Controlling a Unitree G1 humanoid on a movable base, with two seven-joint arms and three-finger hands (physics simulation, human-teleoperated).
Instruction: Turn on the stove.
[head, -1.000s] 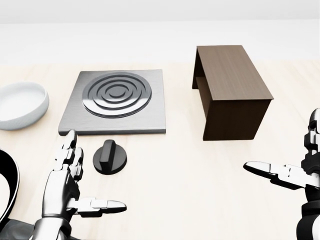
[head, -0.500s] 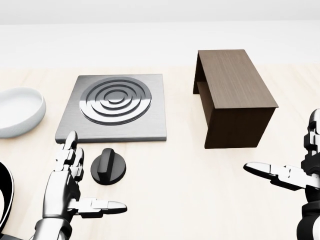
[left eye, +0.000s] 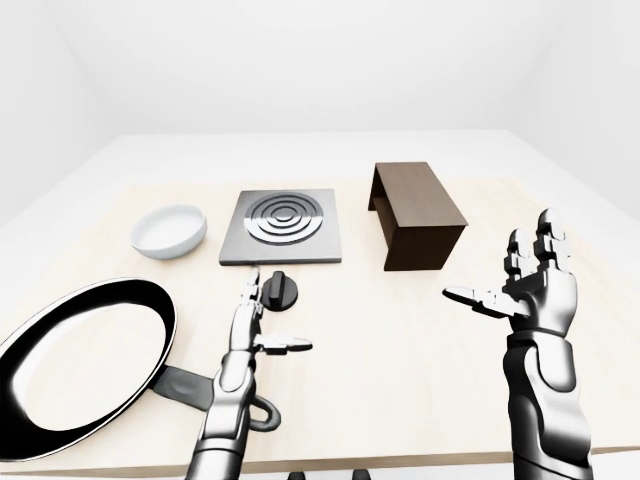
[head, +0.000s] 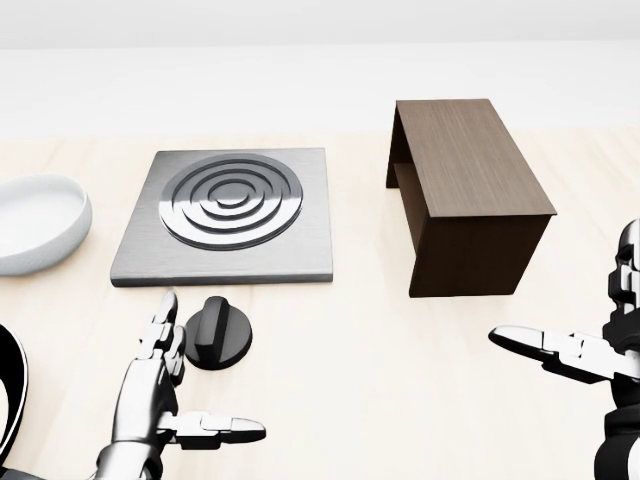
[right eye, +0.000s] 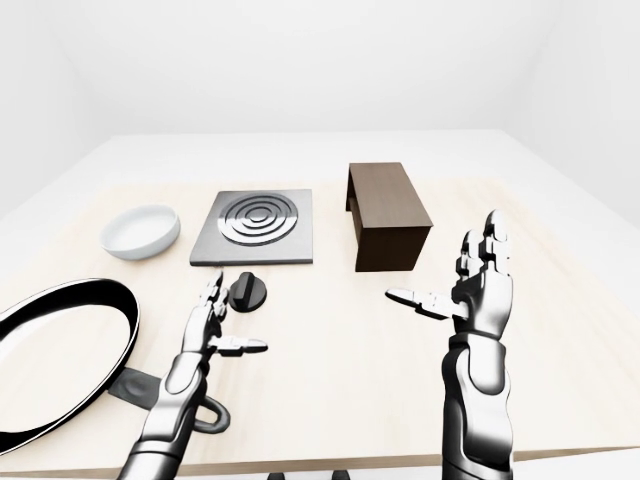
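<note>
We see the counter (left eye: 400, 340) carrying everything, largest first: a black pan (left eye: 70, 365) at the left-eye view's lower left, the square stove (head: 225, 215) with its ringed burner, a brown wooden box (head: 470, 190) to its right, and a white bowl (head: 35, 225) to its left. Our left arm reaches up from the bottom of the view with the left hand (head: 160, 400) open, fingers straight and pointing toward the stove, thumb out to the right, holding nothing. The black knob (head: 217, 333) lies on the counter just below the stove's lower edge, just beside the left fingertips and to their right; we cannot tell if they touch. Our right hand (right eye: 470, 285) is raised upright at the right, fingers spread, empty, well apart from the knob.
</note>
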